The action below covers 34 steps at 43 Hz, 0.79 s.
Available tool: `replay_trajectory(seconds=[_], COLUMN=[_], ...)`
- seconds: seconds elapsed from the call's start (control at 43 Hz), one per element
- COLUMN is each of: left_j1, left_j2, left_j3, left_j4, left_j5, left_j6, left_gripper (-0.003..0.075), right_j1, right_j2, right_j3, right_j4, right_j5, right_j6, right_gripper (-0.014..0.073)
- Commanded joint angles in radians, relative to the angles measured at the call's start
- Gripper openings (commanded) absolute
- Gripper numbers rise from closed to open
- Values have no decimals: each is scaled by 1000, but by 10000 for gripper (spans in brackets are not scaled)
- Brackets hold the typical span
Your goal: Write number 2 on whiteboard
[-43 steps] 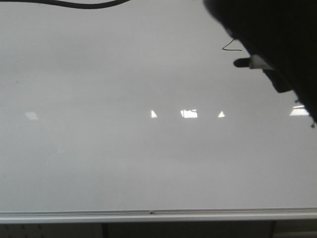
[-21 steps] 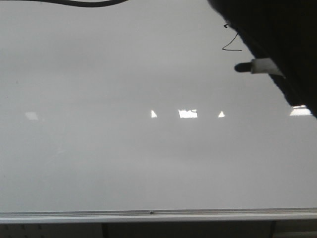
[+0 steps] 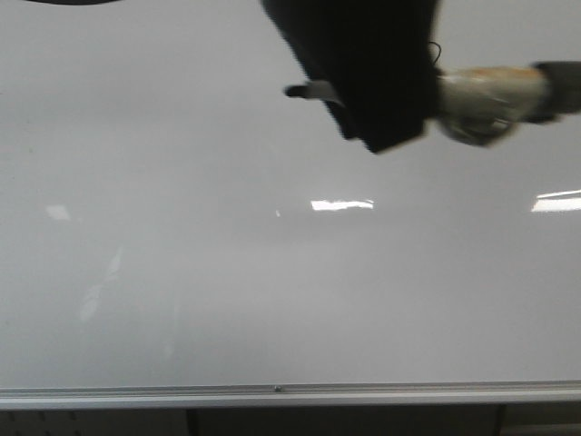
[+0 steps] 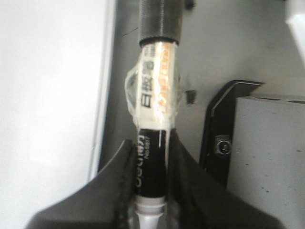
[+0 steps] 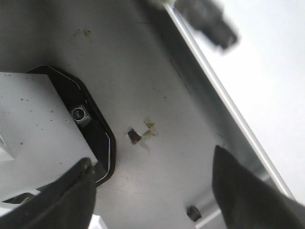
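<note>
Left claw (image 4: 150, 191) clamped on marker (image 4: 155, 119) above whiteboard (image 3: 272, 300). Right claw (image 5: 152, 191) spread wide, grasping nothing.

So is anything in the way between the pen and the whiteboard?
Nothing visible is. The left gripper is shut on the marker, and its tip pokes out over bare whiteboard. Only light reflections show there.

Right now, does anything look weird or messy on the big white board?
Faint smudgy streaks mar the whiteboard toward its lower left. The marker in the left gripper has clear tape bunched around its middle. Nothing looks spilled or broken.
</note>
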Motion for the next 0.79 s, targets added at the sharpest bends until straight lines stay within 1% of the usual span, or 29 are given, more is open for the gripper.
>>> replay_trajectory(seconds=[0.0, 0.07, 0.163, 0.233, 0.396, 0.535, 0.605, 0.722, 0.768], left_j1=[44, 94, 178, 236, 395, 551, 633, 756, 790], left_j2=[-78, -100, -146, -197, -340, -443, -478, -506, -506], left_j3=[-35, -35, -17, 20, 167, 296, 363, 482, 527], left_j4=[190, 281, 331, 331, 332, 332, 332, 330, 330], left_j5=[16, 55, 69, 44, -53, -175, -258, -441, -519], left_j6=[-249, -369, -464, -470, -484, -527, -583, -636, -653], left_gripper=[-20, -20, -20, -20, -20, -20, -20, -20, -20], right_j1=[-1, -1, -1, -1, -1, -1, -1, -1, -1], right_j2=[-5, -5, -5, -5, -5, -5, -5, -5, -5], right_j3=[-31, -31, -31, -31, -31, -31, -31, -31, -31], right_j4=[-43, -45, -45, -45, -45, -45, -45, -44, -44], right_j5=[-30, -30, -30, -30, -38, -42, -43, -47, -48], right_j6=[56, 60, 60, 60, 60, 60, 60, 61, 61], right_gripper=[538, 538, 538, 538, 538, 538, 538, 538, 538])
